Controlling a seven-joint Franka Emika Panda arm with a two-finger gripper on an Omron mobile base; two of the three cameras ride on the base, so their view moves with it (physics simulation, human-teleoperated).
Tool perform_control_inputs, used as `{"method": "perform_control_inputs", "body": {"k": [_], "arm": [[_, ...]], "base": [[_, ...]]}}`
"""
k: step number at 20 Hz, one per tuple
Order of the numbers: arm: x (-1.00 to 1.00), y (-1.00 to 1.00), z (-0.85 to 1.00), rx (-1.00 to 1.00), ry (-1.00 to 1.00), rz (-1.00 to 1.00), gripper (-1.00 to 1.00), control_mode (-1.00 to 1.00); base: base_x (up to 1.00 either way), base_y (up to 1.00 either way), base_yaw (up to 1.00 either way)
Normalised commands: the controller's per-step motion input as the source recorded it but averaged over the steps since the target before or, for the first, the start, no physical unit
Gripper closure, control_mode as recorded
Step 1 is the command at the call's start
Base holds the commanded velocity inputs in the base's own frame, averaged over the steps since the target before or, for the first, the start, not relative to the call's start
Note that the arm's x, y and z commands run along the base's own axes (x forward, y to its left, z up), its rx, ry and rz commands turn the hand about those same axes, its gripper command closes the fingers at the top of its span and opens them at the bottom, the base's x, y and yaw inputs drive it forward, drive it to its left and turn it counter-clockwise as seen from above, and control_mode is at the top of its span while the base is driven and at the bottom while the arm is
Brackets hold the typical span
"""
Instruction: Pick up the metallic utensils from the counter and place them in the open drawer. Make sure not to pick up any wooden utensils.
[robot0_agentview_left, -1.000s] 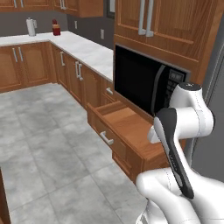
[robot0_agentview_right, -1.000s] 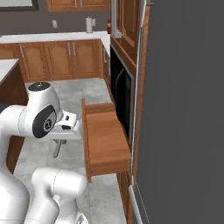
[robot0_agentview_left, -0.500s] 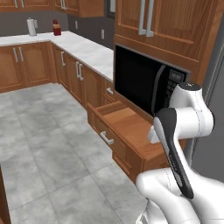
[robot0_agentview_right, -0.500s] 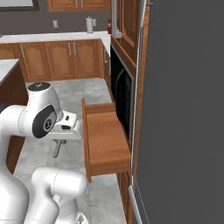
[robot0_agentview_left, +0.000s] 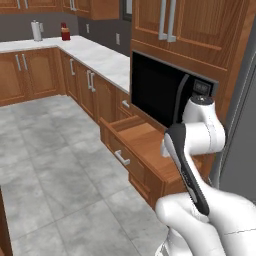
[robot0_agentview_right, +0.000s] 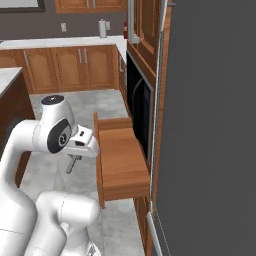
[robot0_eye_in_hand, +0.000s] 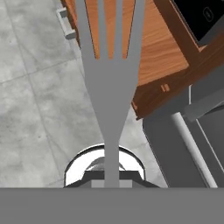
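Hand view: I see a grey metal fork (robot0_eye_in_hand: 111, 78) running up the middle of the picture, handle at the bottom, tines at the top. The tines lie over the front part of the open wooden drawer (robot0_eye_in_hand: 148, 48); the handle lies over grey floor tile (robot0_eye_in_hand: 35, 109). The fork looks held in the gripper, since its handle comes straight out of the hand, but the finger tips themselves are hidden at the bottom edge, so I cannot tell how the jaws stand.

Right base view: the gripper (robot0_agentview_right: 75, 161) hangs below the white wrist, just left of the drawer (robot0_agentview_right: 120, 157), with a thin grey piece (robot0_agentview_right: 72, 165) pointing down from it. That piece is small and blurred; probably the fork.

Left base view: the drawer (robot0_agentview_left: 135, 142) is pulled out from the cabinet run below the black oven (robot0_agentview_left: 160, 92); its silver bar handle (robot0_agentview_left: 122, 158) faces the floor side. The arm's upper link stands in front of the drawer's near end and the hand is behind it. The drawer's inside, where visible, shows bare wood.

A white counter (robot0_agentview_left: 95, 55) runs along the wall at the left, with a red item (robot0_agentview_left: 65, 32) and a pale upright item (robot0_agentview_left: 36, 31) at its far end.
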Motion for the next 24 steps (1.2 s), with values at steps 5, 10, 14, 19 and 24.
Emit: {"method": "perform_control_inputs", "body": {"k": [5,10,14,19,24], "arm": [[0.99,0.09,-0.19,0.0,-0.04,-0.08,1.0,-1.0],[0.89,-0.1,-0.29,0.0,0.01,0.06,1.0,-1.0],[0.92,-0.02,-0.53,0.0,0.02,0.13,1.0,-1.0],[0.83,-0.06,-0.57,0.0,-0.01,0.16,1.0,-1.0],[0.76,0.0,-0.13,-0.01,0.01,0.01,1.0,-1.0]], "base": [[0.0,0.0,0.0],[0.0,0.0,0.0],[0.0,0.0,0.0],[0.0,0.0,0.0],[0.0,0.0,0.0]]}}
